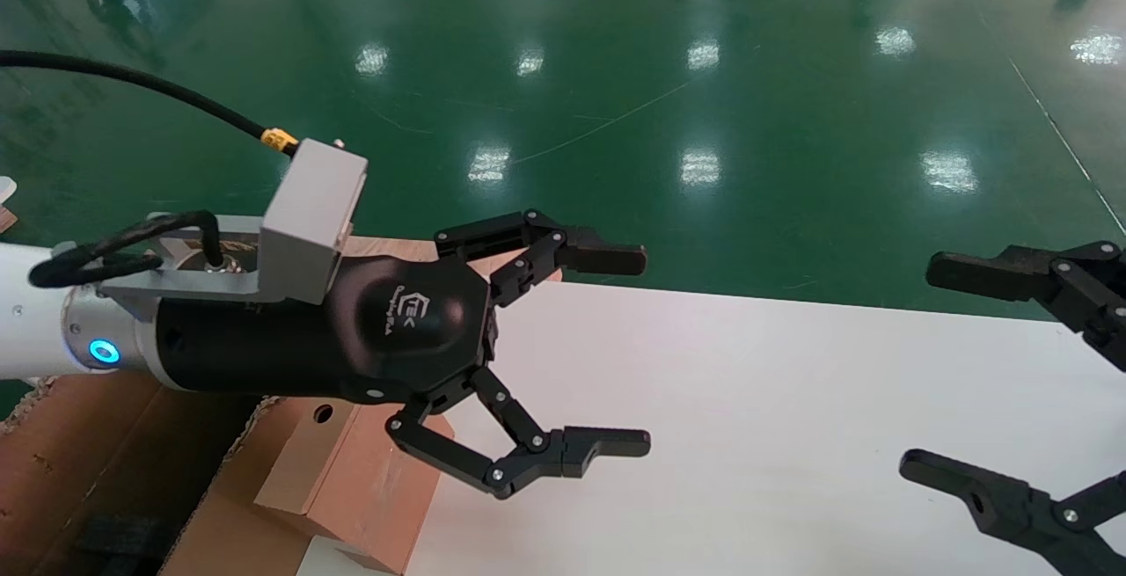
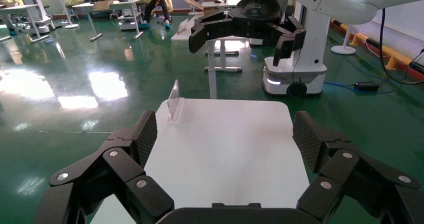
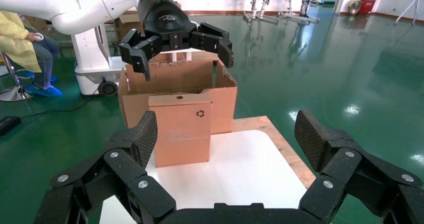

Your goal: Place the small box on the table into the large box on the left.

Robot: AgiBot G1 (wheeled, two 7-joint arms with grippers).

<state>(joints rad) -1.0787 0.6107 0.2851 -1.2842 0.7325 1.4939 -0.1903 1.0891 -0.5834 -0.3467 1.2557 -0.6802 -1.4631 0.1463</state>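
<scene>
The plain brown cardboard small box (image 1: pixel 352 479) sits lower left, beneath the wide-spread, empty black left gripper (image 1: pixel 629 352).

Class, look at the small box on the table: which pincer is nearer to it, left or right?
Left. The left pincer hovers open just above the small box, beside the large box. The right pincer, also open, is across the table.

Right tool (image 3: pixel 225 149) spread wide over the white tabletop (image 3: pixel 235 179), small box (image 3: pixel 181 129) upright at the tabletop's far edge, large box (image 3: pixel 175 86) just behind it, left tool (image 3: pixel 177 46) open above the large box.
</scene>
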